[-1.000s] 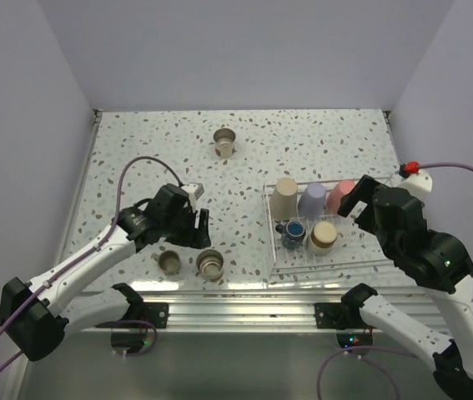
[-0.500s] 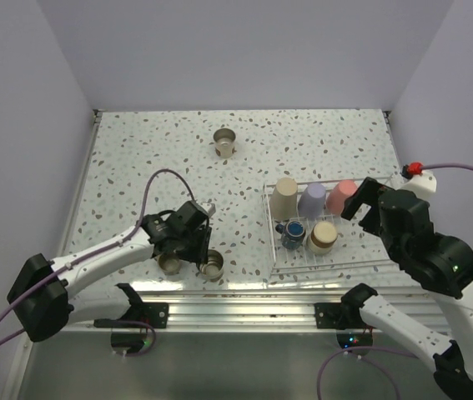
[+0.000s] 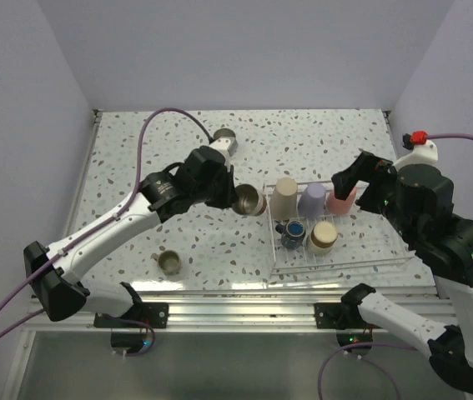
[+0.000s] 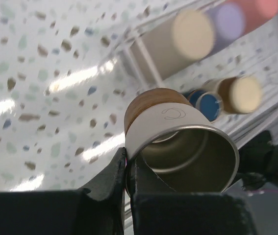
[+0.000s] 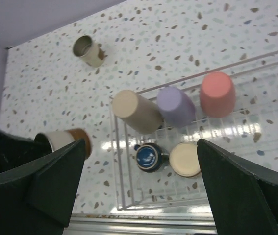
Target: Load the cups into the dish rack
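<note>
Left hand: clenched on the wall of one steel cup. One finger is inside the rim and one outside.
- Held cup lies tipped on its side, mouth toward the wrist camera, brown-banded base pointing at the dish rack.
- It is held above the table, just beside the rack's left side and not over the wires.

Right hand: released, fingers spread wide, nothing between them. It hangs over the far right part of the rack, near the coral-red tumbler.

Dish rack: on the right half of the table, its long side running along the near edge.
- Far row, left to right: beige tumbler, lavender tumbler, coral-red tumbler. All three are base up and stand close together.
- Near row: black mug with a blue face turned up and its handle to the left. Just beside it on the right is a cup with a pale top and a brown band.

Loose cups on the table:
- One steel cup sits near the middle of the far edge, partly hidden behind the left arm in the top view. It is well apart from the rack.
- One steel cup sits mouth up close to the near edge, left of centre, with nothing touching it.

Count: five cups in the rack, one in the left hand, two on the table.
</note>
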You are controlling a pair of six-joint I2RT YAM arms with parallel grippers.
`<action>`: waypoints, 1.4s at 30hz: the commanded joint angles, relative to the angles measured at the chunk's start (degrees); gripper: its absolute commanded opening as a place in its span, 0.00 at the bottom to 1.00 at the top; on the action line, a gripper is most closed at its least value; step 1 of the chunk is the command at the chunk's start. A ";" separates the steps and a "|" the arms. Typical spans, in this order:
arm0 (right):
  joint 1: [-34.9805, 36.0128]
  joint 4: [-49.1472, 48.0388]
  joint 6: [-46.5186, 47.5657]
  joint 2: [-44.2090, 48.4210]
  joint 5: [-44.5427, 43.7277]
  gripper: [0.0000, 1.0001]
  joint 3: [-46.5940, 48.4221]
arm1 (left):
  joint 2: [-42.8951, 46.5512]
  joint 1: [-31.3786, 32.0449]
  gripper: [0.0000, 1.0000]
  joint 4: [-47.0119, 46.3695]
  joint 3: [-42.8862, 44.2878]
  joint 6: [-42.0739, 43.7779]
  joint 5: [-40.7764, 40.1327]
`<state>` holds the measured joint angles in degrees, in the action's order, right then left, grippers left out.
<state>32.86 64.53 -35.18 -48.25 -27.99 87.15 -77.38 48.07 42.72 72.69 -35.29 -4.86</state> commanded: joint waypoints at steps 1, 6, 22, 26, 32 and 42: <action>-0.08 -7.03 1.61 -4.91 14.07 0.99 5.55 | 0.22 0.09 0.00 -8.85 10.08 2.68 2.91; -0.17 -18.35 -5.49 -10.72 30.24 0.99 11.01 | 4.86 0.18 0.00 -33.07 7.58 2.68 8.73; -0.17 -45.63 -30.65 -13.98 43.71 0.99 2.41 | 17.09 -4.92 0.00 -62.40 -5.18 -0.22 9.96; -0.17 -45.99 -30.30 -14.33 43.02 0.98 3.37 | 15.95 -5.10 0.00 -64.86 -5.71 -1.80 10.22; -0.17 -48.71 -31.71 -14.85 42.58 0.99 3.20 | 14.19 -5.10 0.00 -66.63 -4.75 -3.47 11.28; -0.08 -50.56 -33.20 -15.65 42.49 0.97 3.72 | 12.78 -5.10 0.00 -68.82 -6.06 -5.76 11.63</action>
<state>32.60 18.52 -66.70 -63.72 13.06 89.84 -64.10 43.11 -21.80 66.92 -39.51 5.63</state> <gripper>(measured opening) 0.976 0.040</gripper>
